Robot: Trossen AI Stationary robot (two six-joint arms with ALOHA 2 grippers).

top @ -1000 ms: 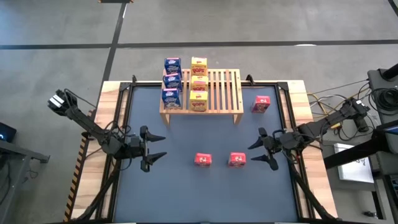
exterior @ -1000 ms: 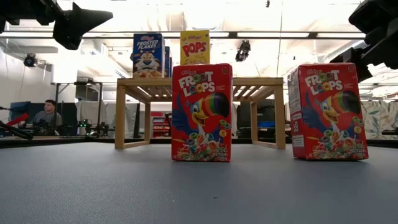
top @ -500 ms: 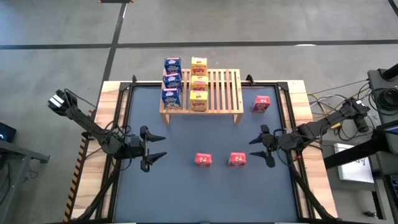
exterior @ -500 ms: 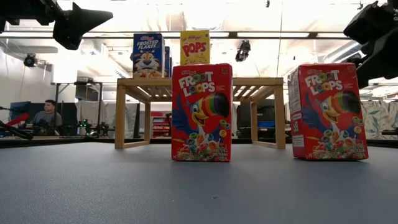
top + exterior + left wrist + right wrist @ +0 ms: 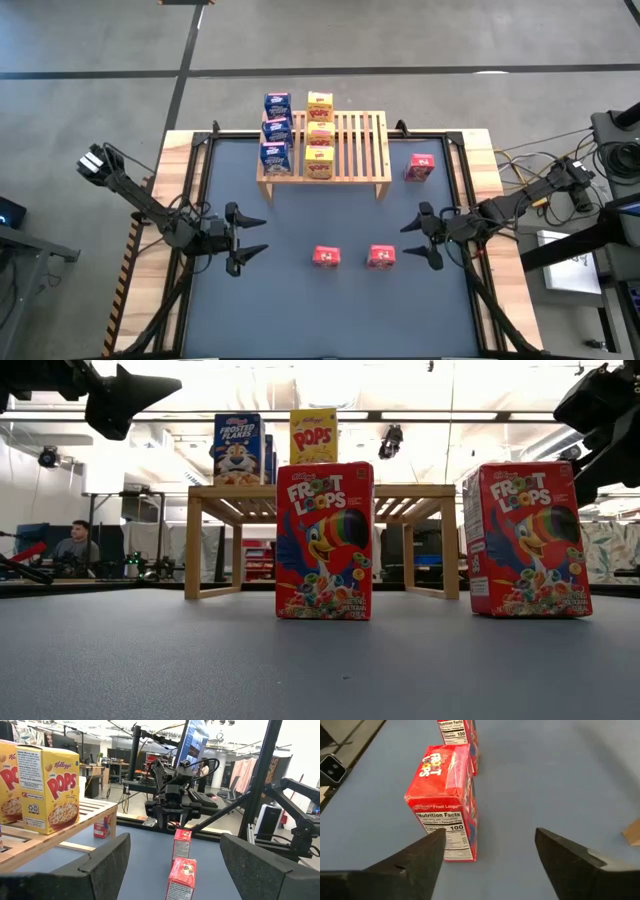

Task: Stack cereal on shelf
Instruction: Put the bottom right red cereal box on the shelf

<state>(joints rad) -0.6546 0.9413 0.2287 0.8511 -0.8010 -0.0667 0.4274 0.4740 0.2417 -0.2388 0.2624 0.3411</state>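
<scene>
Right gripper [image 5: 417,237]: located right of centre in the high view, fingers spread apart and holding nothing. It points toward the nearer red box [image 5: 381,256], which stands upright on the dark table [image 5: 300,300] just beside the fingertips without touching them. In the right wrist view this red box [image 5: 445,802] stands between and ahead of the two spread fingers [image 5: 410,862], its nutrition panel facing the camera.

A second red box [image 5: 326,257] stands upright near the first, toward the middle of the high view, lower half. In the low view both show their printed fronts, one at centre [image 5: 324,541] and one at right [image 5: 524,540]. The third red box [image 5: 421,166] stands alone in the right upper part of the table, just beside the shelf's right end.

Left gripper [image 5: 250,238]: located left of centre in the high view, fingers spread, empty, well apart from every box.

Shelf [image 5: 360,140]: a slatted wooden rack at upper centre of the high view. On its left portion stand two rows: three blue boxes [image 5: 276,130] in the left row and three yellow boxes [image 5: 319,133] just beside them. The right portion of the slats carries nothing.

A person [image 5: 76,547] sits in the room at the far left of the low view.
</scene>
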